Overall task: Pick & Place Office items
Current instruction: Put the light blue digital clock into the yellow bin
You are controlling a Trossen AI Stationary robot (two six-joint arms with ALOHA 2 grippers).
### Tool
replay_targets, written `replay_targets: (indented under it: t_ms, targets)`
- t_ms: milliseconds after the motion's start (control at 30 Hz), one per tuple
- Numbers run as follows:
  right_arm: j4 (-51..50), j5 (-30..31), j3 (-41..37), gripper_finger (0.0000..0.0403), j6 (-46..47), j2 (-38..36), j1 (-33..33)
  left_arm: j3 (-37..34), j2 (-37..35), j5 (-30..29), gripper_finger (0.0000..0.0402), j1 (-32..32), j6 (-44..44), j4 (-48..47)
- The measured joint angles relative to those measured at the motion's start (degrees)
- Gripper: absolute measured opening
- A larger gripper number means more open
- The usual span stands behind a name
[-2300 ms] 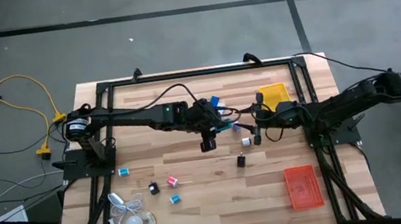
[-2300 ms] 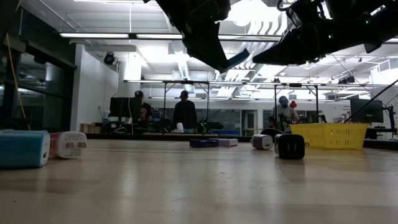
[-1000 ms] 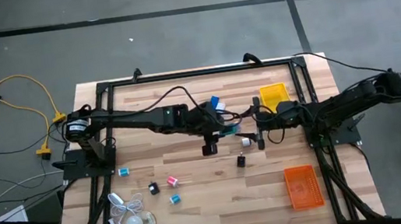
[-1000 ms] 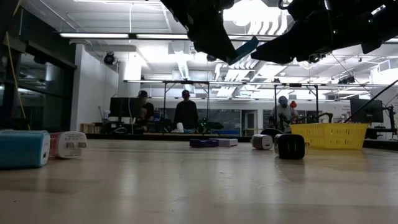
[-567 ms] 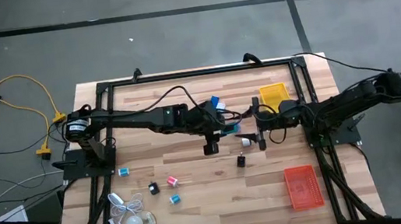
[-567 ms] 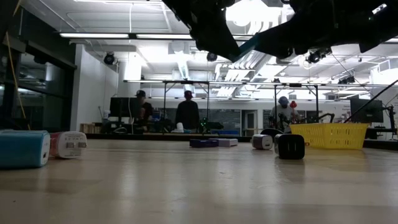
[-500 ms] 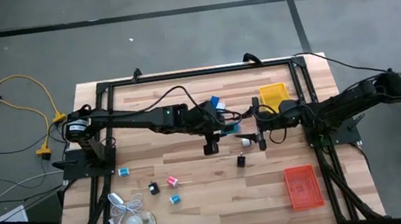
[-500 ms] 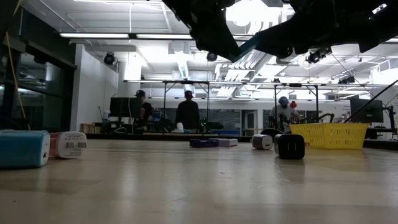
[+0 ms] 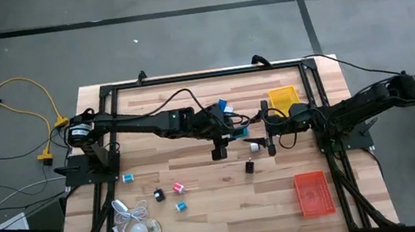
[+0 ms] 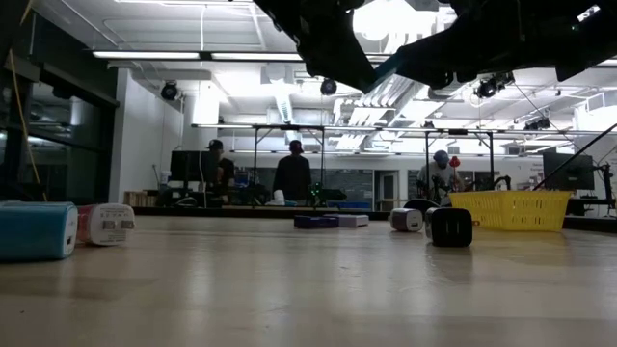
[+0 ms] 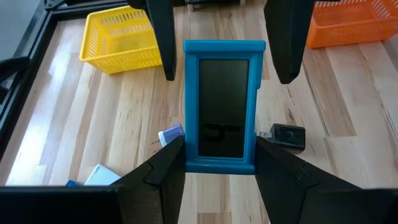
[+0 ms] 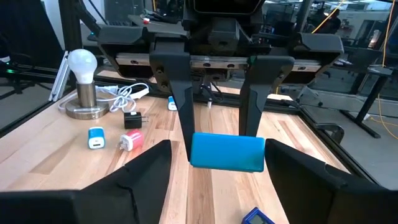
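Above mid-table, the left pincer (image 11: 221, 165) clamps the blue-framed item (image 11: 224, 106) by its side edges.

Grey concrete floor (image 9: 179, 30), bright ceiling strip lights (image 10: 193, 55), perhaps 3 people behind.

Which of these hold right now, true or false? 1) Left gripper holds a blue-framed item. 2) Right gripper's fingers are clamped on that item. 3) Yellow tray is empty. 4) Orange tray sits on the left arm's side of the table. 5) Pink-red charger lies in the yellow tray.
1) True. The left gripper is shut on the blue-framed item, held above the table.
2) False. The right gripper is open, its fingers either side of the item without touching it.
3) True. The yellow tray holds nothing visible.
4) False. The orange tray is on the right arm's side.
5) False. The pink-red charger lies on the table.
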Motion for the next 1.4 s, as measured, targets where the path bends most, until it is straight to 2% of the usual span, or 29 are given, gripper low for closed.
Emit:
replay_targets:
  t_ms: [700, 1400]
  targets:
    - [-0.02, 0.0, 0.0, 0.0155, -0.13, 0.0, 0.0, 0.0, 0.0, 0.0, 0.0159, 0.0, 0.06, -0.02]
    - [0.22, -1.3, 0.0, 0.0148, -0.44, 0.0, -0.02, 0.0, 0.0, 0.04, 0.0159, -0.02, -1.66, 0.02]
